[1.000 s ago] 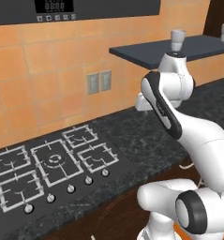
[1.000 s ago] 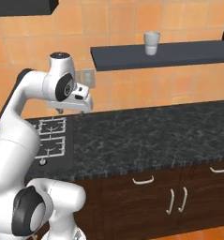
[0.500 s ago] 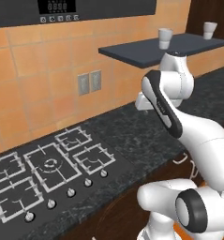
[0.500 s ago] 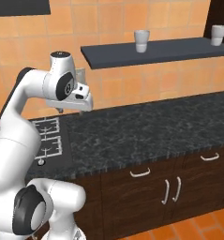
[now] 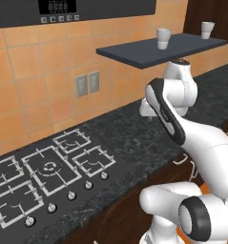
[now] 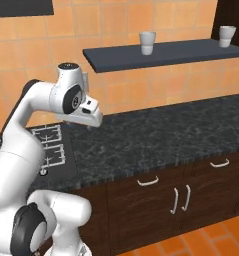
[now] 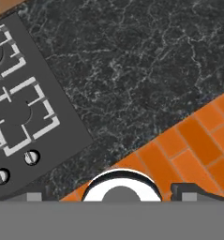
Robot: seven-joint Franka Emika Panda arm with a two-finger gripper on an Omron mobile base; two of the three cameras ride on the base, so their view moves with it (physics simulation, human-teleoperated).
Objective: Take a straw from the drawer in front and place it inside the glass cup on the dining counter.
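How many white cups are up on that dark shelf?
2. One white cup stands near the middle of the shelf; the other cup stands toward its right end. More could sit beyond the picture's edge.

The wall [image 6: 191,75] is made of orange tiles, and a dark shelf [image 6: 161,54] sticks out from it with two white cups [image 6: 147,43] on top. Under it runs a black speckled counter [image 6: 166,137] with a stove top [image 5: 48,174] set into it and two grey outlets [image 5: 87,84] on the wall above. Dark wood cabinets [image 6: 191,195] with silver handles stand below, over an orange tile floor [image 7: 197,140]
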